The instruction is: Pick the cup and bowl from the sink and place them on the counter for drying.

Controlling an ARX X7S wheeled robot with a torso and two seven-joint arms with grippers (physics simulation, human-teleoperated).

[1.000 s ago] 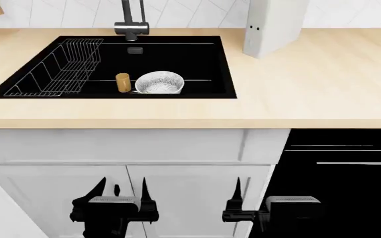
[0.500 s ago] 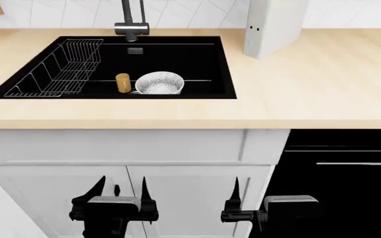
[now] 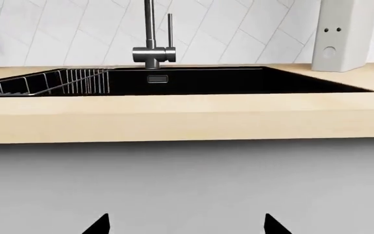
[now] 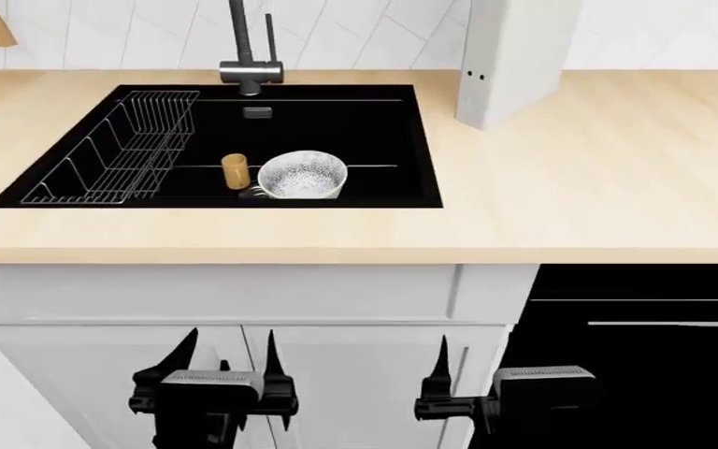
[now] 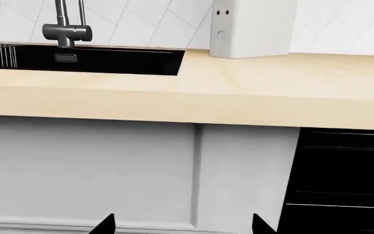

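Cup [image 4: 236, 171] and bowl [image 4: 302, 175] sat side by side, perhaps touching, in the sink [image 4: 372, 122]. Both grippers, left [image 4: 228, 360] and right [image 4: 440, 374], hung low before the cabinets with jaws apart. Nothing grasped; reaching came next.

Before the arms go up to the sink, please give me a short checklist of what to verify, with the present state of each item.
1. Cup upright in sink: ok.
2. Bowl separate from cup: cannot tell, they stand very close.
3. Left gripper open and empty: ok.
4. Right gripper open: cannot tell in head view; wrist view shows fingers apart, ok.
5. Counter free for placing: ok.
6. Grippers above counter edge: not ok, both below.
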